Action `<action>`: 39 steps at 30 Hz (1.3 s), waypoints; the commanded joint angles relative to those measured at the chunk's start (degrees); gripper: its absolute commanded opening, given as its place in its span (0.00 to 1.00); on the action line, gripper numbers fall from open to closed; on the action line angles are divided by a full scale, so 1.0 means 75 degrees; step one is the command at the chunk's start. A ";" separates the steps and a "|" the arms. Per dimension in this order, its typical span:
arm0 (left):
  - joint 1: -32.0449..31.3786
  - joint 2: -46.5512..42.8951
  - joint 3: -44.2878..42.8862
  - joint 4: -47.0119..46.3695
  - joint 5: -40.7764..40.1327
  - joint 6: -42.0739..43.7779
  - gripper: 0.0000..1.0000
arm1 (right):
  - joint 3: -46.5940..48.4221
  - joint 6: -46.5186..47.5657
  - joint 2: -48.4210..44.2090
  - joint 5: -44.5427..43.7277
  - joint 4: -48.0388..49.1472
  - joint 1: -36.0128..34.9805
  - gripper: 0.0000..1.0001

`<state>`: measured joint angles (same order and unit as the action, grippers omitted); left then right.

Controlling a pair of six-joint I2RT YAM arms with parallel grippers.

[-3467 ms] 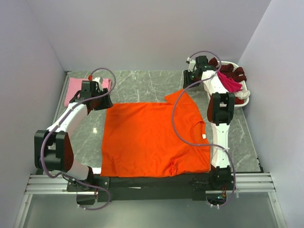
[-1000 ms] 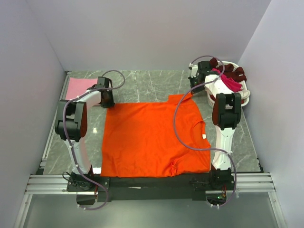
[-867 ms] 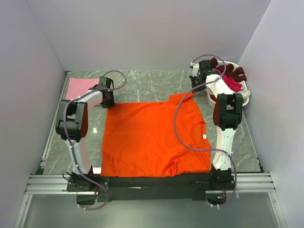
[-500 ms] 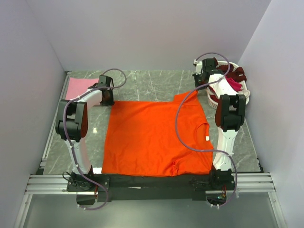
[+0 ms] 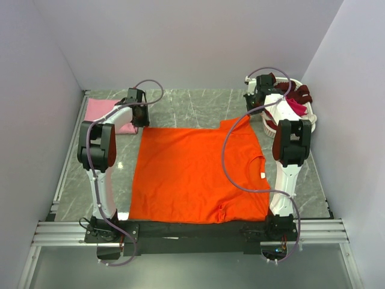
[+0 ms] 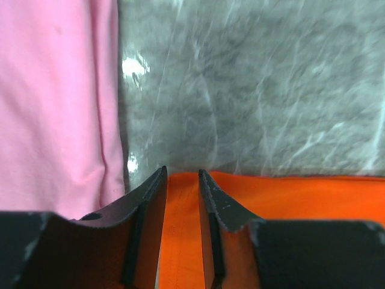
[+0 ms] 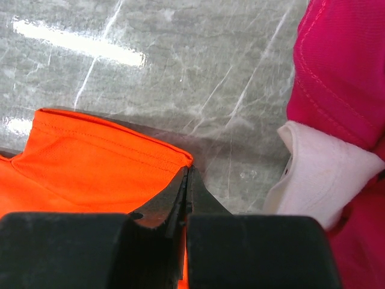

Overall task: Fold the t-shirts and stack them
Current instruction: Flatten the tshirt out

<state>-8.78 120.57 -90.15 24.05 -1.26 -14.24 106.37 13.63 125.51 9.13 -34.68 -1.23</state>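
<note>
The bright orange t-shirt [image 5: 198,174] lies spread flat across the middle of the table. My right gripper [image 5: 251,113] is shut on the corner of its far right sleeve [image 7: 90,162], low over the table, with the jaws [image 7: 186,171] pressed together on the hem. At the shirt's far left corner my left gripper [image 5: 139,117] hovers with its jaws apart. The orange edge [image 6: 301,192] shows under the gap [image 6: 181,174]. A light pink t-shirt [image 5: 102,111] lies folded at the back left, also seen as pink cloth [image 6: 54,102] in the left wrist view.
A white basket [image 5: 304,123] at the back right holds a magenta shirt [image 5: 295,105] and dark maroon cloth [image 5: 301,93]. Its rim [image 7: 319,174] and the magenta cloth [image 7: 343,66] are close to the right of my right gripper. Walls enclose the marble table.
My right gripper has pulled the sleeve to the right, and the whole orange shirt has shifted right. My left gripper has moved down to the shirt's far left corner.
</note>
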 commanded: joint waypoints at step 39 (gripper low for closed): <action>0.0209 -0.0510 -0.0695 0.0403 0.0905 0.0036 0.00 | 0.1004 0.0151 -0.0375 0.0435 -0.0485 -0.0058 0.00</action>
<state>-7.77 124.22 -94.94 28.95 3.11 -13.13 109.12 14.02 125.51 10.94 -37.12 -1.34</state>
